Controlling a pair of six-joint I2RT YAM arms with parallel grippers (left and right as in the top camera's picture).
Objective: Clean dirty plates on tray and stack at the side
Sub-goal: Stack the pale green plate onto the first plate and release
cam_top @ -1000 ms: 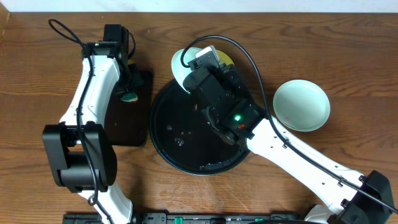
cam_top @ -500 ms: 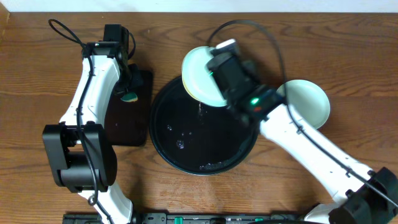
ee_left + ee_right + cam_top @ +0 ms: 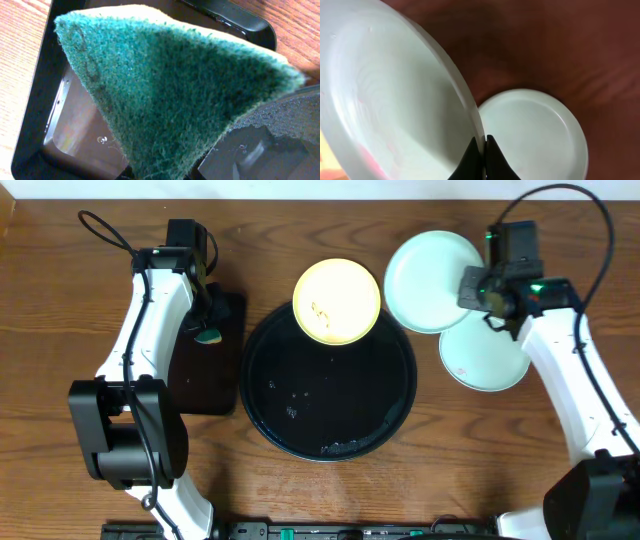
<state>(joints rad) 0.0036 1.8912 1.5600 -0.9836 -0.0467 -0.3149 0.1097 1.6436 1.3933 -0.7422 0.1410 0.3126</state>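
Observation:
My right gripper (image 3: 478, 288) is shut on the rim of a pale mint-blue plate (image 3: 430, 268) and holds it tilted in the air, above and left of a second mint-blue plate (image 3: 490, 360) lying on the table. In the right wrist view the held plate (image 3: 395, 100) fills the left and the lying plate (image 3: 535, 135) sits below the jaws (image 3: 483, 150). A pale yellow plate (image 3: 336, 301) with small reddish smears rests on the far rim of the round black tray (image 3: 300, 430). My left gripper (image 3: 207, 320) is shut on a green sponge (image 3: 170, 85) over the rectangular tray.
A smaller rectangular black tray (image 3: 205, 385) lies left of the round tray, under the left arm; it shows in the left wrist view (image 3: 45, 125). Small droplets and crumbs dot the round tray's floor. Bare wooden table (image 3: 560, 220) surrounds everything.
My right arm swung the mint-blue plate from over the round tray's far rim to the right, above the plate on the table, uncovering the yellow plate. The left arm has not moved.

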